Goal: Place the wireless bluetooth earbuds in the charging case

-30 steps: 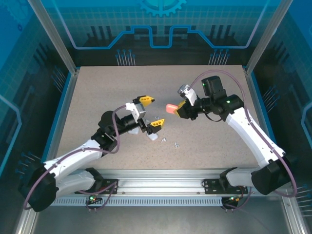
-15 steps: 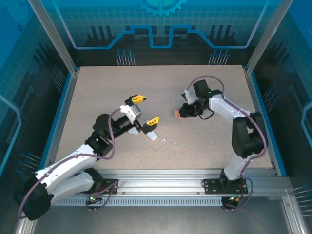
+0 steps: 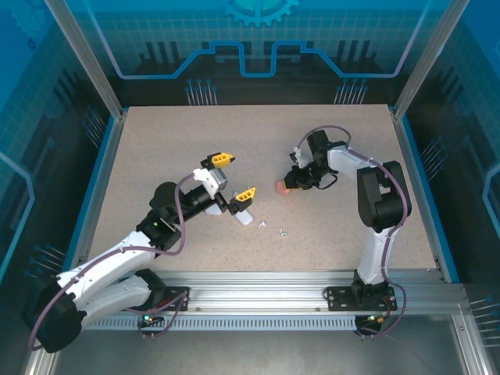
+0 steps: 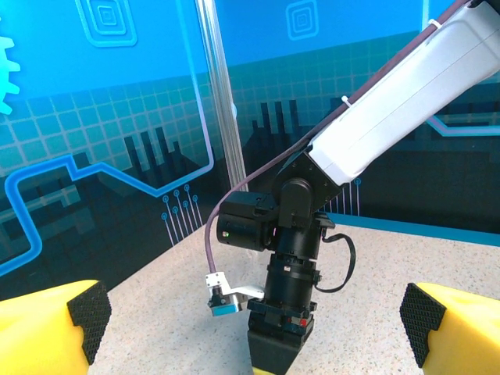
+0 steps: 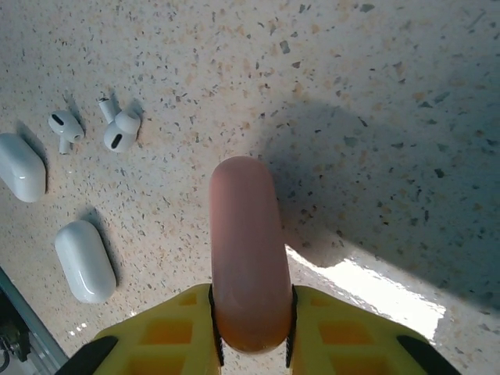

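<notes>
R claw (image 5: 250, 312) is clenched on the end of a smooth salmon-pink pebble-shaped plastic charging case (image 5: 244, 234), low over the speckled beige tabletop (image 5: 375, 70); my L claw (image 3: 234, 176) hangs wide open, holding nothing. The tiny white stemmed plastic earbuds (image 5: 117, 133) lie loose nearby, beside two white pebble cases (image 5: 84, 262), apart from the pink one. Risk imo: the slick rounded shell could squirt out or twist if I press down; no brand/label/writing readable.

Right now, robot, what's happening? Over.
Left tool open, holding nothing. Right tool shut on pink case. White earbuds loose on table. Two white cases lie near them.
</notes>
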You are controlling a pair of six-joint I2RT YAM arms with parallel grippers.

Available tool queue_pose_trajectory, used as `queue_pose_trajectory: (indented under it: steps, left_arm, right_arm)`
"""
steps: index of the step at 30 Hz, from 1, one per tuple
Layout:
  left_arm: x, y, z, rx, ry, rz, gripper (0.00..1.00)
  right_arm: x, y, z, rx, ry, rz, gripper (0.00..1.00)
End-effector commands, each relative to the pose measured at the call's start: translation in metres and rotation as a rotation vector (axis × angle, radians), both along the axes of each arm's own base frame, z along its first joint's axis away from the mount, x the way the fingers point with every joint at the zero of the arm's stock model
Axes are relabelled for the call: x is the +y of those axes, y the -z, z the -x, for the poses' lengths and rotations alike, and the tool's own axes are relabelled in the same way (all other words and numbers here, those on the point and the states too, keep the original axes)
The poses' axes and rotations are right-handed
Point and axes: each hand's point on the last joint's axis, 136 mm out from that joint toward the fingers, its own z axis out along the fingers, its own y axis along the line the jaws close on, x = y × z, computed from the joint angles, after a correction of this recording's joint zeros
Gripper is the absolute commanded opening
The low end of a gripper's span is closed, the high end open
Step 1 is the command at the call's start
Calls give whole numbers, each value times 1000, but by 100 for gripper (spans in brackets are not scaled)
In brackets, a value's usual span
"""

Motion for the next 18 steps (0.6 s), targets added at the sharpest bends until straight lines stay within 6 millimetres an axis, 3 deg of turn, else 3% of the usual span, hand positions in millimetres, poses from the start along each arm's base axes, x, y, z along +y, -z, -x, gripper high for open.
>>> queue_pose_trajectory:
  steps: [1,11,18]
  left_arm:
    - [3,4,-8,25,-39,-14,99]
    - [8,9,-18,66,-93,-27,99]
    - [22,13,-35,178,-182,-4,99]
  right_arm:
    - [-3,0,-2,26,23,-25,29]
    - [-30,0,-6,-17,57,109,51]
    - [-51,-33,-4,-135,79,238,61]
